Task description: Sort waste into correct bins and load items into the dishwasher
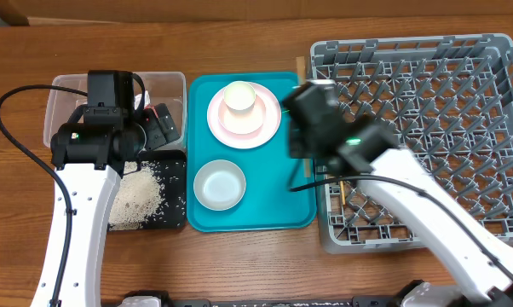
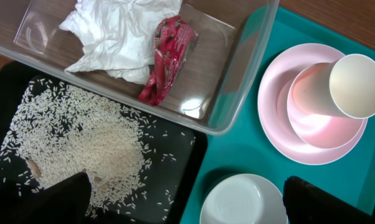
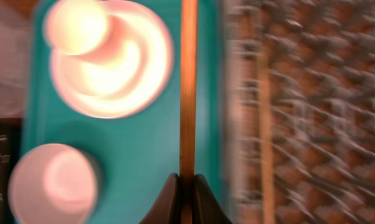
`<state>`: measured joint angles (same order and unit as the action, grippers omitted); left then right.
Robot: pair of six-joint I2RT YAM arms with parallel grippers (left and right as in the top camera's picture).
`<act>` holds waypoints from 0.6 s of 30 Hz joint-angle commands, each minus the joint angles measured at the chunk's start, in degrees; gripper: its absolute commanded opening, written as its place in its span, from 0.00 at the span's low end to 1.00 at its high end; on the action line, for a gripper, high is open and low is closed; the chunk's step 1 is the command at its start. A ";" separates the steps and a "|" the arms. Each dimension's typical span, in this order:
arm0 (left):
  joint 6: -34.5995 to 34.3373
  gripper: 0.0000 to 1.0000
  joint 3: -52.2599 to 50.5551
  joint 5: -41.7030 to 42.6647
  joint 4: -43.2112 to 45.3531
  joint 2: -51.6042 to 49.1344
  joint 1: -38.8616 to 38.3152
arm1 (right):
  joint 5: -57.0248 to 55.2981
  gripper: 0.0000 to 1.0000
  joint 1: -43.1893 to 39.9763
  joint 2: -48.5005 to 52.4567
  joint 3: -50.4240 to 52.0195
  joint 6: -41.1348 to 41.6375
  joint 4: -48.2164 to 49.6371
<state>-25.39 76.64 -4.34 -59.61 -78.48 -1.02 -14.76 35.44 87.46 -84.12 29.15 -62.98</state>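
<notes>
Chopstick: your right gripper (image 3: 187,193) is clamped on one chopstick (image 3: 188,93), over the teal tray's (image 3: 131,149) right edge, beside the dish rack (image 1: 427,128).
Waste: napkin (image 2: 119,34) and red wrapper (image 2: 169,59) lie in the clear tub (image 2: 237,93); rice (image 2: 94,149) is on the black tray (image 2: 194,162).
Dishes: cup (image 2: 356,84) on the pink plate (image 2: 281,137), bowl (image 2: 237,202) near it, all on the teal tray.
Left gripper (image 2: 187,202): your fingers are spread wide above the bins, holding nothing.

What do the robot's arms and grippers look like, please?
The left arm and right arm have white links and black wrist housings, each with a green light. A black cable loops beside the left one. The right gripper has dark tapered fingers.
</notes>
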 commanded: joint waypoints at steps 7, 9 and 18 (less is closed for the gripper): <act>0.07 1.00 0.83 -0.13 0.07 0.07 0.24 | 8.72 0.04 -11.82 0.37 3.17 -15.87 -3.63; 0.07 1.00 0.83 -0.13 0.07 0.07 0.24 | 8.66 0.04 -12.70 0.52 5.03 -15.96 -2.89; 0.07 1.00 0.83 -0.13 0.07 0.07 0.24 | 8.83 0.24 -12.96 0.74 12.55 -15.87 3.80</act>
<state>-25.41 76.64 -4.32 -59.61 -78.48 -1.02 -6.66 22.76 87.77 -73.08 14.39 -60.29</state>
